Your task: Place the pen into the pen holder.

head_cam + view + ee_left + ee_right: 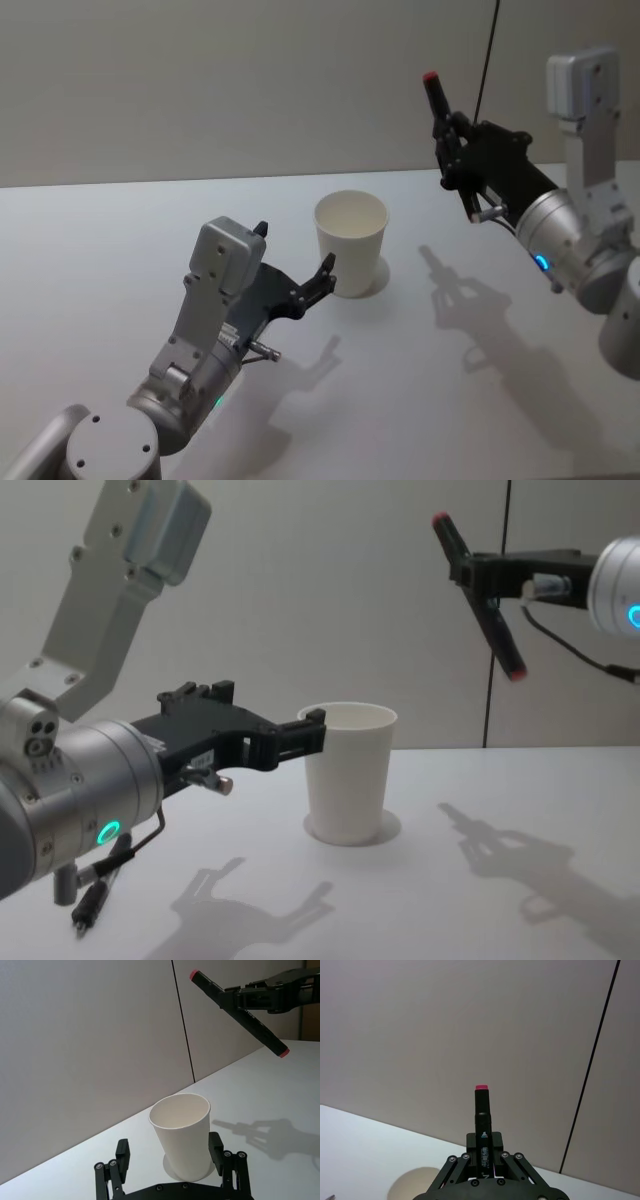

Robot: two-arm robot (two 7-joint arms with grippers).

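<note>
The pen (434, 98), black with red ends, is held tilted in the air by my right gripper (447, 128), which is shut on its middle. It hangs above and to the right of the pen holder (351, 240), a plain white paper cup standing upright on the table. The left wrist view shows the pen (265, 1035) slanting high over the pen holder (182, 1135). My left gripper (295, 250) rests low at the cup's left side, open, with the cup just ahead of its spread fingers (215, 1146). From the chest, the pen (503, 645) is up right of the cup (347, 775).
The white table (420, 400) has free room to the right of and in front of the cup. A thin black seam runs down the wall behind my right arm. A small cable plug (90, 905) dangles under my left arm.
</note>
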